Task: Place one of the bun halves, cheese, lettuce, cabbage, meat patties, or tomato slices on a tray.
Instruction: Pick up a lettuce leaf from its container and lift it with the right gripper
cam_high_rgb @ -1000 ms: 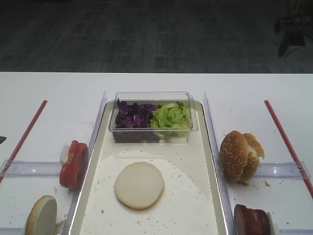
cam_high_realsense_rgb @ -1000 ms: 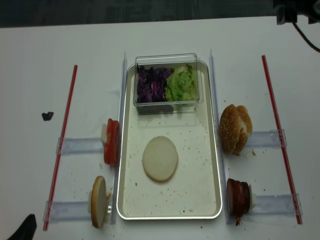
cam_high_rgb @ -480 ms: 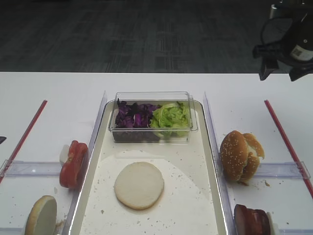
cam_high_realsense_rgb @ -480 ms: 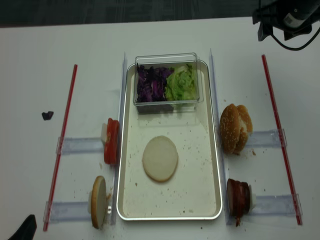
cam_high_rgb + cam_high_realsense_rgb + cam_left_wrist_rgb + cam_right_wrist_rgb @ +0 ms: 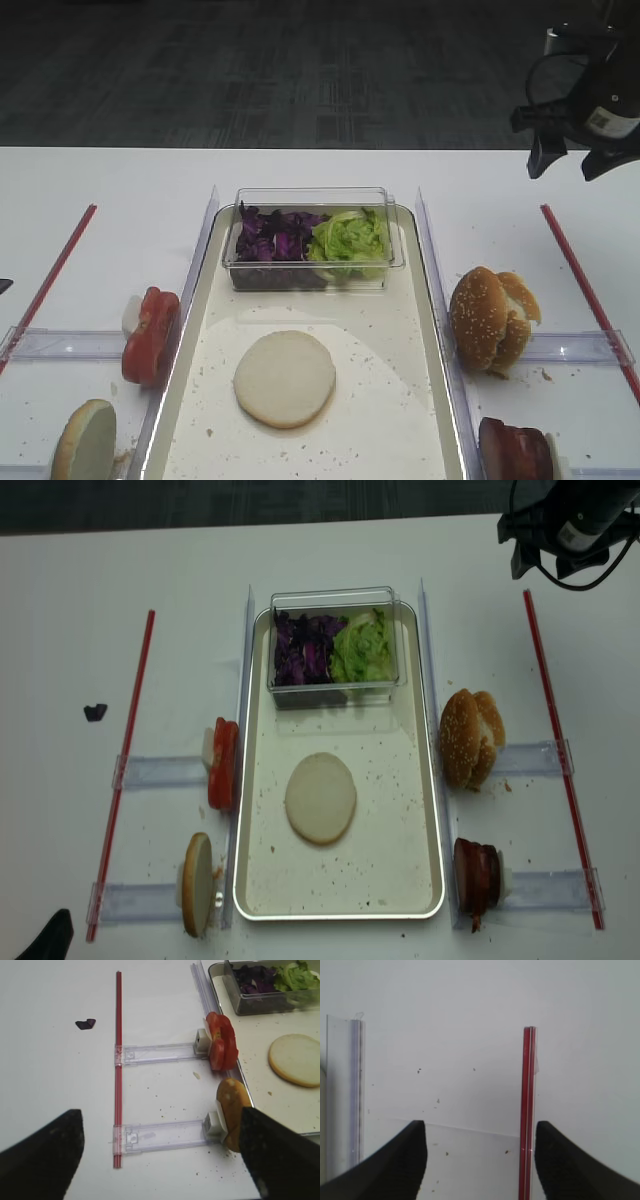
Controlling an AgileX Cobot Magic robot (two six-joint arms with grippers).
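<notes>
Tray (image 5: 432, 810) sits center frame w/ one pale bun half (image 5: 320, 797) flat on its floor; clear tub (image 5: 335, 600) at its top end holds cabbage (image 5: 305, 648) & lettuce (image 5: 362, 645). Right gripper (image 5: 568, 160) hangs upper right, jaws apart, empty, above red strip (image 5: 528, 1110). Left gripper (image 5: 160, 1160): jaws apart, nothing between. Tomato slices (image 5: 222, 1047) left of tray, meat patties (image 5: 476, 873) lower right.

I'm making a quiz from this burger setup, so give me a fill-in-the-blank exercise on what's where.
1. The only food lying on the tray floor is a pale ____ half.
2. In the clear tub, the lettuce sits beside the purple ____.
3. The tomato slices stand just ____ the tray's left rim.
4. The right gripper is open and holds ____.

Missing words: bun; cabbage; outside; nothing
</notes>
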